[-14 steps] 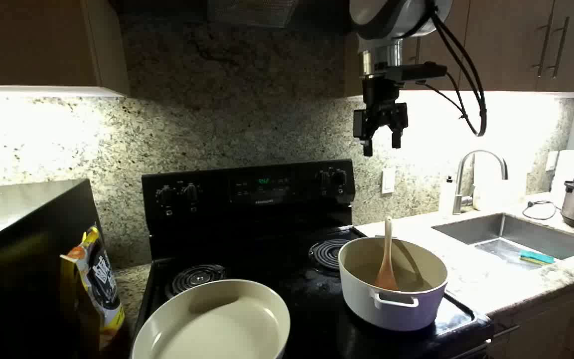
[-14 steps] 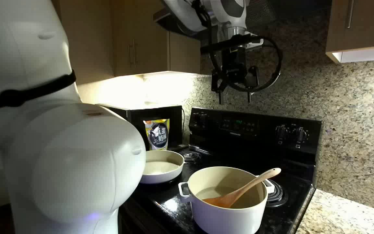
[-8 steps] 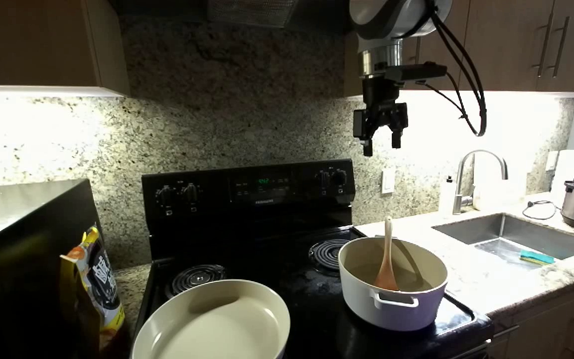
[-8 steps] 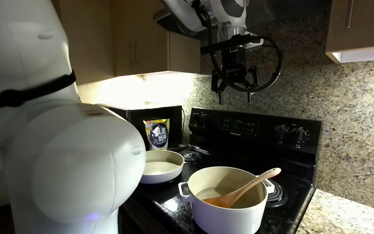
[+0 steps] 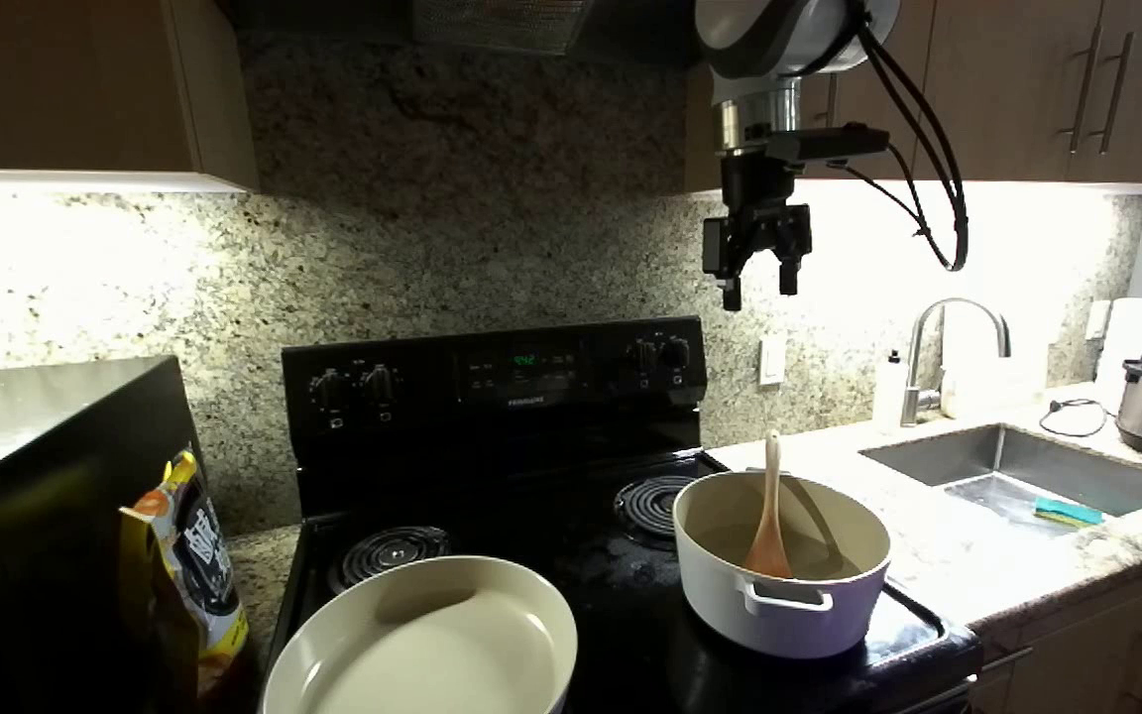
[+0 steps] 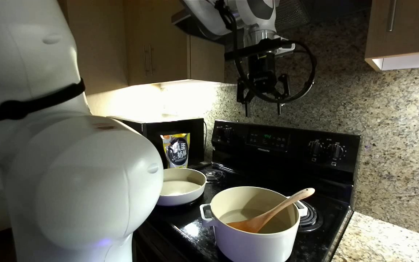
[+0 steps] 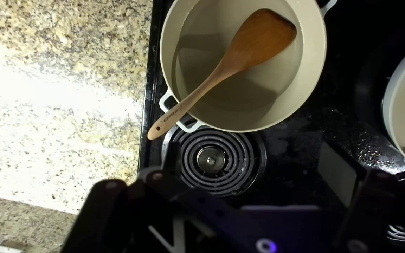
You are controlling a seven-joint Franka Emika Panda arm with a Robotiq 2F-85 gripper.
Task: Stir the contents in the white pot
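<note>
Over the stove (image 5: 630, 625), you have your tool (image 5: 760, 290) hanging, jaws apart; your white pot (image 6: 256, 245), a wooden spatula (image 7: 239, 52) tilted in it, stands on that stove near the shallow dish (image 5: 442, 645).

The control panel (image 5: 497, 387) along the back edge of the stovetop (image 5: 621, 605) is showing green digits (image 5: 524, 360), 942, with the name FRIGIDAIRE (image 5: 525, 402) sitting underneath! Just off the side edge, the bag (image 6: 176, 150) is wearing white Chinese characters (image 6: 182, 155), 奶酥 among them. And the wooden spatula (image 7: 232, 61) is carrying handle print (image 7: 171, 113) too small to read.
</note>
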